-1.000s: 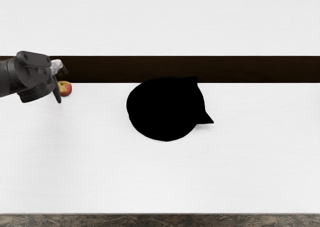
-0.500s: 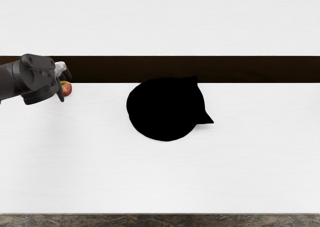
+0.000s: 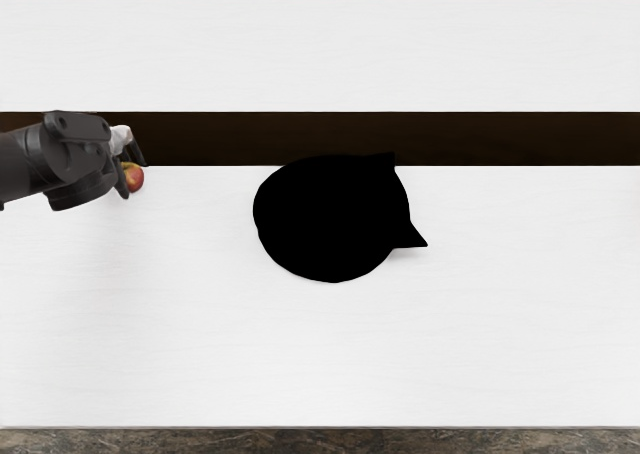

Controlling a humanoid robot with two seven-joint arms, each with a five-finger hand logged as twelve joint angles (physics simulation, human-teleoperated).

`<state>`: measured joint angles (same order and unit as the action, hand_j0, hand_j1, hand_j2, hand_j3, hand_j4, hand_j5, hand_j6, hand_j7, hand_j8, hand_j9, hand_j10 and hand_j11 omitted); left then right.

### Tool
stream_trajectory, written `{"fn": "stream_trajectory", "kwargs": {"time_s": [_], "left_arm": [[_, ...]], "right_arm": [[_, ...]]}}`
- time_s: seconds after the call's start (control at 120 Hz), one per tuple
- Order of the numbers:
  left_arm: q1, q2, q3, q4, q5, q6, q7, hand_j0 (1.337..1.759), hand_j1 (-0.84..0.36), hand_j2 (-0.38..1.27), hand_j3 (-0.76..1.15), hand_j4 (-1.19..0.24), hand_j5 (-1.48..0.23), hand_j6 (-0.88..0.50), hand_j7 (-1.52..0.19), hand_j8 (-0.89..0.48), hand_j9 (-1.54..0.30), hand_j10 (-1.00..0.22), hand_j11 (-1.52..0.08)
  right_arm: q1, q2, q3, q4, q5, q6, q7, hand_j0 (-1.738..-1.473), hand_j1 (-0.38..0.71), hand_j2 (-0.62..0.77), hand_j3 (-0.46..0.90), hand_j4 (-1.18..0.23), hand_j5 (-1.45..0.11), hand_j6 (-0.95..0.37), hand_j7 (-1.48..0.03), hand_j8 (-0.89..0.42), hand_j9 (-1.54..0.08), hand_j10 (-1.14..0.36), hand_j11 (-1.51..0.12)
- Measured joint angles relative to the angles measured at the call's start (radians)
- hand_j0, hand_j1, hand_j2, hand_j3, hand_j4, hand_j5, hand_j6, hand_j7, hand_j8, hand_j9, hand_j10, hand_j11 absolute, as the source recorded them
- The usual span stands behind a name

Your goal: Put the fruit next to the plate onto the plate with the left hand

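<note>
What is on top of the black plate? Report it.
No fruit shows on the plate, a flat black shape. The apple sits on the table far to its left, partly covered by the left hand.

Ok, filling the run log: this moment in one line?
left hand: at apple, grasp unclear | apple: on table, left of plate | right hand: not in view

At the left edge of the frame the dark left robot hand [image 3: 85, 161] sits against a small red-and-yellow fruit [image 3: 134, 178], hiding its left side. A black plate [image 3: 330, 219] lies well apart at the centre of the white table [image 3: 320, 354], just below a dark band [image 3: 480, 139].
</note>
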<state>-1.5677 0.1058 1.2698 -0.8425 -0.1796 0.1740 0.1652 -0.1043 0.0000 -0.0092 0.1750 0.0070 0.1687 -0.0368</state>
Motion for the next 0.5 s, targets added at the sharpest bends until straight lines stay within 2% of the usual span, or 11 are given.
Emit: {"fn": "stream_trajectory", "kwargs": {"time_s": [0.108,0.142,0.258,0.317,0.417,0.467,0.5], "left_arm": [[-0.004,0.001,0.000,0.002,0.003,-0.053,0.001,1.653,-0.33,0.13,0.00,-0.65,-0.78,-0.44,-0.82,-0.46,-0.84,-0.63,-0.84],[-0.006,0.001,0.000,0.002,0.003,-0.067,0.001,1.652,-0.34,0.18,0.00,-0.67,-0.82,-0.45,-0.86,-0.46,-0.89,-0.66,-0.89],[-0.024,0.013,-0.002,0.000,-0.005,-0.124,0.001,1.650,-0.37,0.26,0.00,-0.63,-0.96,-0.39,-0.98,-0.42,-1.00,-0.73,-1.00],[-0.058,0.027,-0.014,-0.003,-0.009,-0.180,0.001,1.650,-0.39,0.37,0.00,-0.59,-1.02,-0.35,-1.02,-0.40,-1.04,-0.76,-1.04],[-0.119,0.052,-0.056,-0.014,-0.015,-0.296,0.002,1.648,-0.36,0.34,0.00,-0.58,-1.10,-0.34,-1.07,-0.38,-1.09,-0.80,-1.09],[-0.144,0.078,-0.081,-0.024,-0.019,-0.333,0.003,1.648,-0.32,0.23,0.00,-0.58,-1.12,-0.36,-1.10,-0.39,-1.10,-0.81,-1.10],[-0.161,0.086,-0.098,-0.031,-0.022,-0.360,0.005,1.647,-0.33,0.24,0.00,-0.58,-1.13,-0.35,-1.11,-0.39,-1.11,-0.81,-1.12]], "right_arm": [[0.000,0.000,0.000,0.000,0.000,0.000,0.000,-1.658,-0.34,0.00,0.00,-0.01,-0.01,-0.01,-0.01,-0.01,-0.01,-0.01,-0.01],[0.000,0.000,0.000,0.000,0.000,0.000,0.000,-1.658,-0.34,0.00,0.00,-0.01,-0.01,-0.01,-0.01,-0.01,-0.01,-0.01,-0.01],[0.000,0.000,0.000,0.000,0.000,0.000,0.000,-1.658,-0.34,0.00,0.00,-0.01,-0.01,-0.01,-0.01,-0.01,-0.01,-0.01,-0.01],[0.000,0.000,0.000,0.000,0.000,0.000,0.000,-1.658,-0.34,0.00,0.00,-0.01,-0.01,-0.01,-0.01,-0.01,-0.01,-0.01,-0.01],[0.000,0.000,0.000,0.000,0.000,0.000,0.000,-1.658,-0.34,0.00,0.00,-0.01,-0.01,-0.01,-0.01,-0.01,-0.01,-0.01,-0.01],[0.000,0.000,0.000,0.000,0.000,0.000,0.000,-1.658,-0.34,0.00,0.00,-0.01,-0.01,-0.01,-0.01,-0.01,-0.01,-0.01,-0.01],[0.000,0.000,0.000,0.000,0.000,0.000,0.000,-1.658,-0.34,0.00,0.00,-0.01,-0.01,-0.01,-0.01,-0.01,-0.01,-0.01,-0.01]]}}
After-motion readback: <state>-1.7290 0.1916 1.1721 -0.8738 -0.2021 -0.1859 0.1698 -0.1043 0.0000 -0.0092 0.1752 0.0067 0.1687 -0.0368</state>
